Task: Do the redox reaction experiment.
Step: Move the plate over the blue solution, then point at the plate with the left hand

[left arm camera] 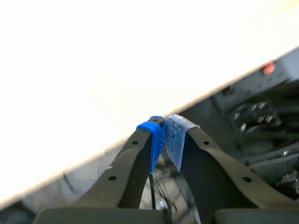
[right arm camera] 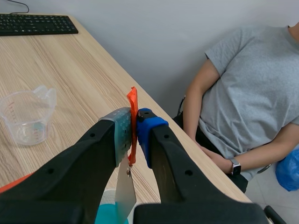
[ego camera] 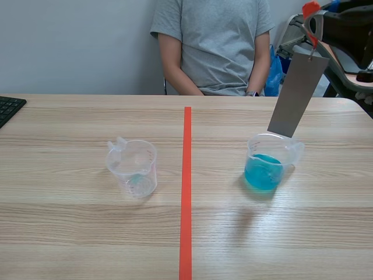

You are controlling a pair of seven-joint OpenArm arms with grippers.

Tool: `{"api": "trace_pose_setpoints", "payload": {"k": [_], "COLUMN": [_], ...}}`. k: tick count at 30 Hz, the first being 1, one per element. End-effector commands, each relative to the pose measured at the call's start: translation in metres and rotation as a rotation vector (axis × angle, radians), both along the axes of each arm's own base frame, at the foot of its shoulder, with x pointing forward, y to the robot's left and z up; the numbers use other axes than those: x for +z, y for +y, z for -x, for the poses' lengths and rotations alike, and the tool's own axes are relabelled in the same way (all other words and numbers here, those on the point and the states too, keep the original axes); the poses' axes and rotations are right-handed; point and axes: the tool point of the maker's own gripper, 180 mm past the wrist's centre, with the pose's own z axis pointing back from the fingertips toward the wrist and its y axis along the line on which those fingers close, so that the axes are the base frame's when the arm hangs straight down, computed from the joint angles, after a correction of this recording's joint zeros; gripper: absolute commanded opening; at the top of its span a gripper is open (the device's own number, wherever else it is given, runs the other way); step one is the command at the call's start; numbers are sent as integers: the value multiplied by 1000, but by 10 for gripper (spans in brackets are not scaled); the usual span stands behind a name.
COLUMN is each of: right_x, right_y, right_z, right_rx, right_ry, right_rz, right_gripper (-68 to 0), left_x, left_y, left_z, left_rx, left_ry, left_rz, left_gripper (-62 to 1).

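A grey metal strip [ego camera: 297, 93] hangs from an orange-red tab [ego camera: 310, 10], and my right gripper [ego camera: 315, 24] is shut on that tab, raised at the far right. The strip's lower edge sits at the back rim of a clear beaker of blue liquid [ego camera: 267, 169]. Left of the tape line stands a nearly empty clear beaker [ego camera: 134, 168]. From the right wrist, the tab [right arm camera: 133, 112] is pinched in my right gripper [right arm camera: 134, 128], the strip [right arm camera: 125, 189] hangs under it, and the empty beaker [right arm camera: 28, 116] is farther off. My left gripper [left arm camera: 166, 137] is shut on nothing, off the table's edge and outside the scene view.
A person in a grey shirt [ego camera: 213, 44] sits across the table with arms down. A black keyboard [ego camera: 9, 108] lies at the far left edge. An orange-red tape line [ego camera: 186, 192] divides the table. Equipment and a blue bag [ego camera: 273, 73] stand behind the right corner.
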Motion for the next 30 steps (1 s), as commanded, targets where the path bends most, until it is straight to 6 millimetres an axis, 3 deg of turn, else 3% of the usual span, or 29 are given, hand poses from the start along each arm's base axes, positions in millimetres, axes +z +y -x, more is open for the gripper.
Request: {"api": "trace_pose_setpoints", "payload": {"k": [1,9,15,30], "right_x": [18,17,17,17], "right_y": [1,1,1,1], "right_z": [-2,-2,-2,-2], "right_rx": [8,7,7,6], "right_ry": [-50,-48,-48,-46], "right_rz": [-18,-15,-15,-13], "right_gripper": [-662,-662,-662,-662], "left_x": [12,73,117,130], "left_y": [-7,-48,-89,-212], "left_z": [-24,-107,-148,-196], "left_rx": [-25,-170,-302,-481], "left_ry": [-64,-307,-447,-521], "left_rz": [27,154,204,286], "left_gripper": [-558,-558,-558,-558]}}
